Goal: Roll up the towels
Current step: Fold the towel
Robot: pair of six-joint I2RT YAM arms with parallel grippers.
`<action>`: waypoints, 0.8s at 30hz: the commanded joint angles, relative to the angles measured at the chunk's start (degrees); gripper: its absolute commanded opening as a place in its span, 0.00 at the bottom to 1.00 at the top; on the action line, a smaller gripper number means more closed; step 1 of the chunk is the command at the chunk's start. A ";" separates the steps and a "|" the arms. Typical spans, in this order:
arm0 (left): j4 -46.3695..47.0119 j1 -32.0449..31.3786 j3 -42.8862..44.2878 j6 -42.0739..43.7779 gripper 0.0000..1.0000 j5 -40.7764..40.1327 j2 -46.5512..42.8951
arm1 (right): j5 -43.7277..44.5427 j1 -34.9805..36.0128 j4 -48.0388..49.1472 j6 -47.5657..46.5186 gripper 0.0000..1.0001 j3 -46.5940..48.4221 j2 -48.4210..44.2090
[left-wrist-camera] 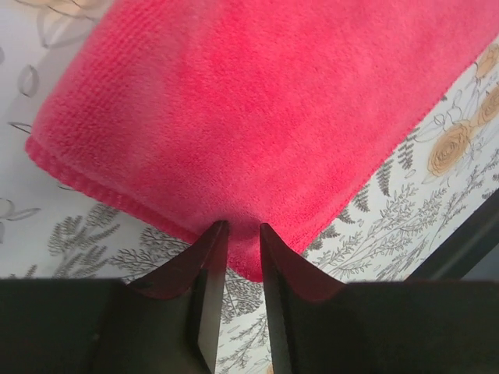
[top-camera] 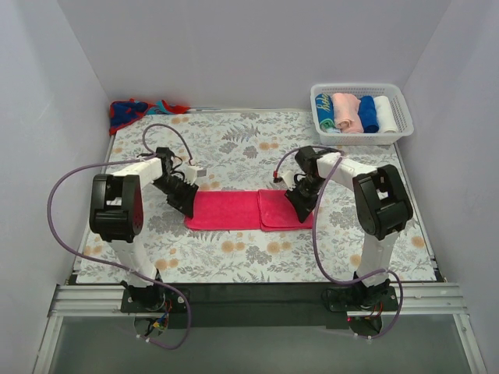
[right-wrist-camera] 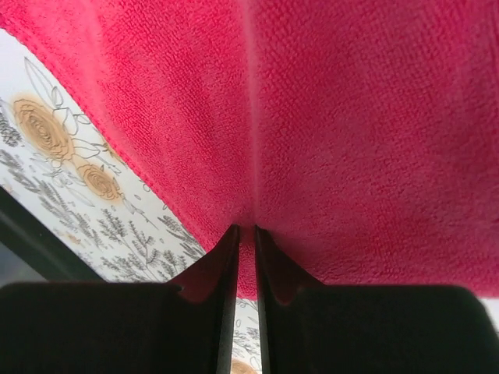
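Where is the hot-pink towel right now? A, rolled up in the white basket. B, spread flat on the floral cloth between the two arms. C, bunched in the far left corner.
B: the hot-pink towel lies flat on the floral cloth mid-table, away from the white basket.

towel (top-camera: 234,210) centre, basket (top-camera: 403,117) rear R (w/ rolls (top-camera: 348,113))

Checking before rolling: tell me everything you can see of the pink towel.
The pink towel is plain hot pink, fuzzy like microfibre, hemmed. It lies flat as a long strip on the floral table cloth, a fold line crossing it right of centre. The left pincer pinches its left end, the right pincer its right end.
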 commanded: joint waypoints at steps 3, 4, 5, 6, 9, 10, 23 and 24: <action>5.61 -0.27 6.93 -3.51 0.18 -6.39 6.86 | -2.53 -0.08 0.38 1.08 0.18 -1.82 0.91; 5.79 -0.18 10.08 -3.51 0.14 -7.62 8.44 | -3.32 0.44 0.20 1.34 0.19 -2.08 0.83; 5.88 -0.10 11.85 -3.25 0.13 -8.50 9.93 | -4.98 0.71 0.11 1.52 0.21 -2.35 0.39; 6.06 -0.10 13.95 -2.90 0.12 -8.94 13.08 | -5.78 1.15 0.03 1.70 0.22 -2.61 -0.05; 5.80 -0.01 22.30 -1.15 0.11 -9.04 18.01 | -12.09 4.13 -0.41 1.96 0.37 -2.88 -1.72; 5.45 -0.01 24.67 -0.70 0.11 -8.69 21.34 | -14.37 5.88 -0.67 2.40 0.42 -1.57 -2.33; 3.15 -0.53 47.57 -2.36 0.45 1.51 23.85 | -11.96 -5.87 -0.06 4.77 0.47 12.05 0.72; 3.94 -0.71 45.81 -2.89 0.46 1.69 21.22 | -11.07 -6.31 0.02 5.03 0.47 14.07 1.96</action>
